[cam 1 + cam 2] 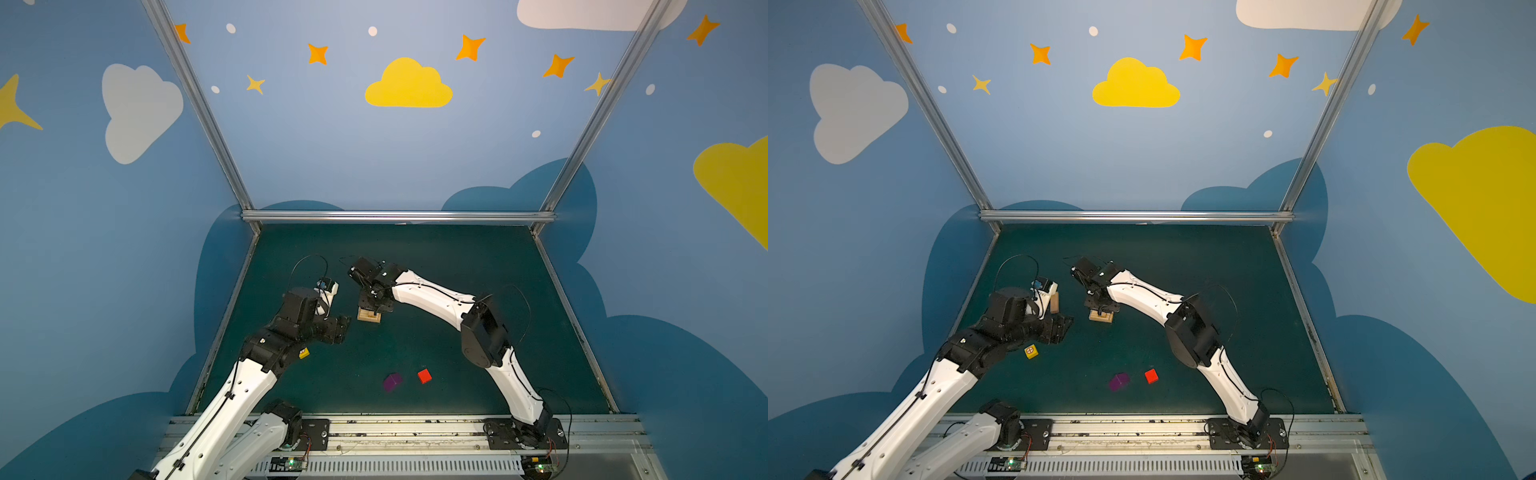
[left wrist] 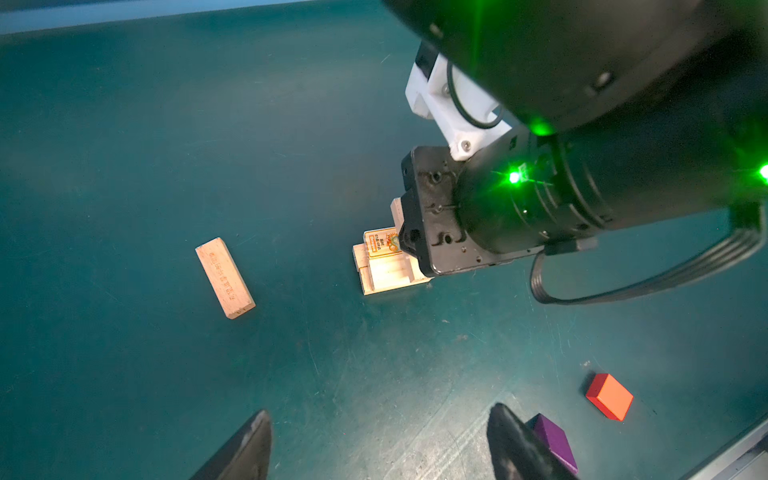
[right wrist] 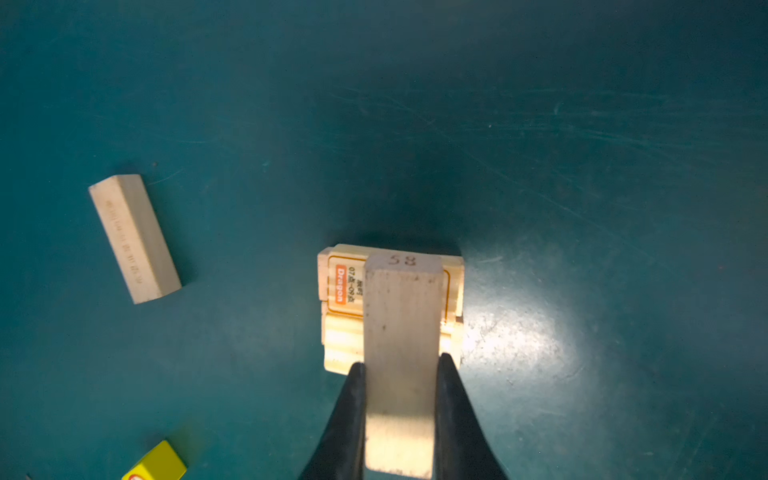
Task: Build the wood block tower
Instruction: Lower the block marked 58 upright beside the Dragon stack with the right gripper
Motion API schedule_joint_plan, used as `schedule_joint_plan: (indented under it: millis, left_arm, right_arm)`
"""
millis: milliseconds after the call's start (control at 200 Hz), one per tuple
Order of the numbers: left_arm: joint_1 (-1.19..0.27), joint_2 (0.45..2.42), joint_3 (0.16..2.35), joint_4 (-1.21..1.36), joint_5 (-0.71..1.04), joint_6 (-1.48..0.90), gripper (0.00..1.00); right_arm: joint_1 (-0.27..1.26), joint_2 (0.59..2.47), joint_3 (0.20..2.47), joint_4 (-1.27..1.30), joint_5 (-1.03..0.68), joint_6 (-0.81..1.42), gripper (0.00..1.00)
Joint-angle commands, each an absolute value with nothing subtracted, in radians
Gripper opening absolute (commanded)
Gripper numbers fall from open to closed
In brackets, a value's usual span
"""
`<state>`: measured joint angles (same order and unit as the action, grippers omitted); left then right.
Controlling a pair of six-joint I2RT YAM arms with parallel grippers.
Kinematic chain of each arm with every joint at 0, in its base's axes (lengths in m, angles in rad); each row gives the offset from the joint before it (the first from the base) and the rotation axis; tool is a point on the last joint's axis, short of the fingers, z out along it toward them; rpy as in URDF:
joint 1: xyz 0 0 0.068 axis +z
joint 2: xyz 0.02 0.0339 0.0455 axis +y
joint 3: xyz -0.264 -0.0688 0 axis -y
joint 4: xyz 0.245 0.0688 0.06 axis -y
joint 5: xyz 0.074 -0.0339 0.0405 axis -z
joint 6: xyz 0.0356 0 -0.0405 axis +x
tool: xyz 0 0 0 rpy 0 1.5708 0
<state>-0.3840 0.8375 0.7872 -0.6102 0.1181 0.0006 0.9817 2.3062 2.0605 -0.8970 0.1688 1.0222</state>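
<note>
Top views, arms: The right arm (image 1: pixel 432 297) is reaching over the counter (image 1: pixel 457 257), its tip hanging above the tower (image 1: pixel 369 316); the left arm (image 1: pixel 249 386) is hovering just beside it.
Top views, blocks: A loose plank (image 1: pixel 1054 302) is lying beside the left wrist; the yellow cube (image 1: pixel 1031 351) is sitting near the left arm; the purple cube (image 1: pixel 392 382) and red cube (image 1: pixel 424 376) are resting close together, well apart from the tower.
Left wrist view, fingers: The left fingers (image 2: pixel 249 449) are standing wide apart, gripping nothing, above bare counter; the purple cube is lying just beside one of them.
Left wrist view, tower: The tower is sitting as a low stack of planks under the right arm's tip, with the loose plank lying flat, apart from it.
Right wrist view, fingers: The right fingers (image 3: pixel 353 415) are pinching the held plank (image 3: pixel 401 324) by its long sides.
Right wrist view, tower: The held plank is hanging over the tower's orange-printed plank (image 3: pixel 343 286); whether they are touching cannot be told.
</note>
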Motion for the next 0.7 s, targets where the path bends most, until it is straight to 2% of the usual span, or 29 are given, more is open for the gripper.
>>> schedule_joint_plan:
  millis: [0, 696]
  left_arm:
    - [-0.380, 0.828, 0.777, -0.598, 0.109, 0.005, 0.81]
    - [-0.379, 0.818, 0.774, -0.600, 0.103, 0.006, 0.81]
  right_arm:
    - [0.985, 2.326, 2.088, -0.940, 0.192, 1.050, 0.00]
    - [0.986, 2.365, 2.137, -0.977, 0.190, 1.068, 0.04]
